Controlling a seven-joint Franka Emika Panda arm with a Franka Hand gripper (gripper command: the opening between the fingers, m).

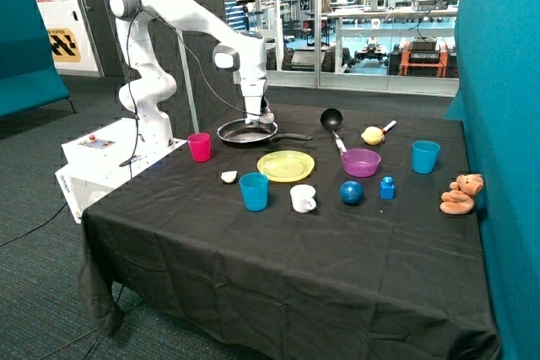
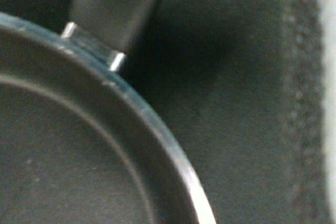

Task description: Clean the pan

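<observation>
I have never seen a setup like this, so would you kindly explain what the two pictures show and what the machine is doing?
The white machine is a robot arm bolted beside a table draped in a black cloth. One picture comes from a camera standing apart; the other from a camera on the arm's wrist, very close to the pan.

The gripper is lowered over the dark frying pan. Whether it holds anything, I cannot tell.

Also on the cloth: a pink cup, a yellow plate, two blue cups, a white cup, a purple bowl, a black ladle, a blue ball and a teddy bear.
</observation>
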